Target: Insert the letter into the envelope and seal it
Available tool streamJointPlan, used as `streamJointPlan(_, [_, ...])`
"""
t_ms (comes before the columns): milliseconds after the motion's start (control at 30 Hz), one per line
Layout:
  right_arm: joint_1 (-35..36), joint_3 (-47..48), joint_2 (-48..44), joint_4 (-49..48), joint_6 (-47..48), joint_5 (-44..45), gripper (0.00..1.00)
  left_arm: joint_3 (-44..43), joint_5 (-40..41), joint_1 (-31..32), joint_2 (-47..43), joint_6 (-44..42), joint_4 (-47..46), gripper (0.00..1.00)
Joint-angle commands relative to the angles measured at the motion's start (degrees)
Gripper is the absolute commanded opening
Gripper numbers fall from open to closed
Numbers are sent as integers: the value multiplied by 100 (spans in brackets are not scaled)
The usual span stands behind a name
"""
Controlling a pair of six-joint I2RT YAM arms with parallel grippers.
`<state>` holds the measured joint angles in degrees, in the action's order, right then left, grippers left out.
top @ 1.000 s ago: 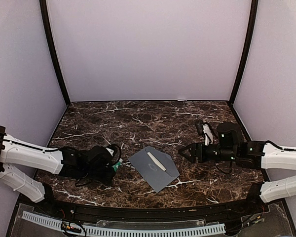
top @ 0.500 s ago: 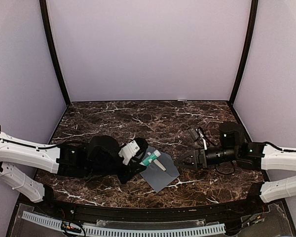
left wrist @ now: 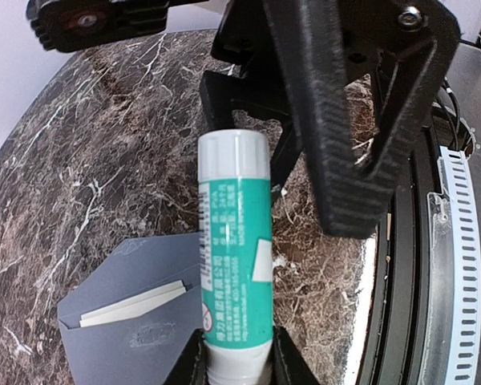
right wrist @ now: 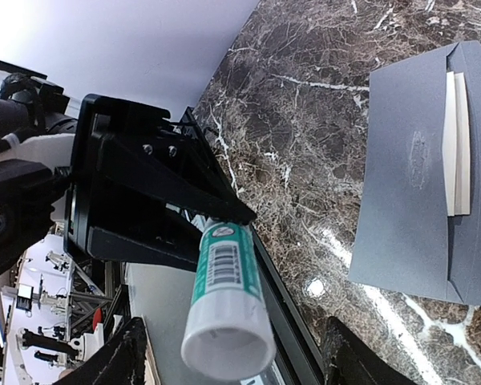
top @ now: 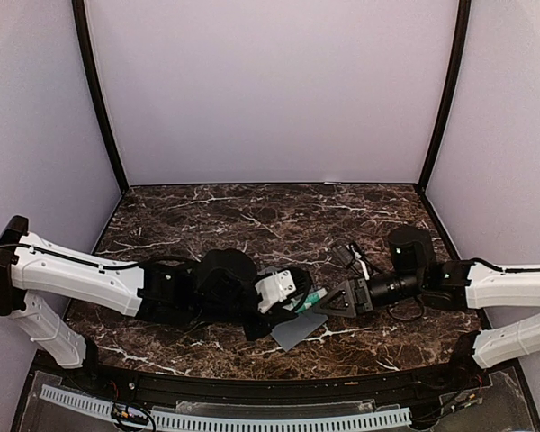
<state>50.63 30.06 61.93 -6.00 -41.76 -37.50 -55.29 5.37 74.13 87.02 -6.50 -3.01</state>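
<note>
L gripper (left wrist: 236, 361) clamps glue stick (left wrist: 234, 241); R gripper (right wrist: 240, 353) spread, contact unclear.

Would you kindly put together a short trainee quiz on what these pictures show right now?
1. True or false: the left gripper holds the glue stick.
2. Around the stick's cap, the jaws of the right gripper are: A clamped tight, B open, C out of view.
3. What pokes out of the pocket of the envelope?
Key: 1 true; 2 B; 3 the letter.
</note>
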Motion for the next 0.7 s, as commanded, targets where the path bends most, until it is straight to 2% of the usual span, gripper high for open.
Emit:
streamJointPlan(0, [56,-66,110,-347,-186,-53,68,-246,-197,108,69,-319,1,0])
streamJointPlan(67, [77,-56,161,-390,-224,-80,65,-305,-183,137,137,-395,31,0])
streamJointPlan(400, [289,-40,366,-494,-300,-151,39,-532,-68,171,384,-505,177,0])
streamJointPlan(533, [354,-45,383,-489,-300,-66,33,-532,-95,179,416,-542,178,0])
streamJointPlan(667, [377,-44,437,-498,-292,0,33,-535,-150,199,447,-547,178,0])
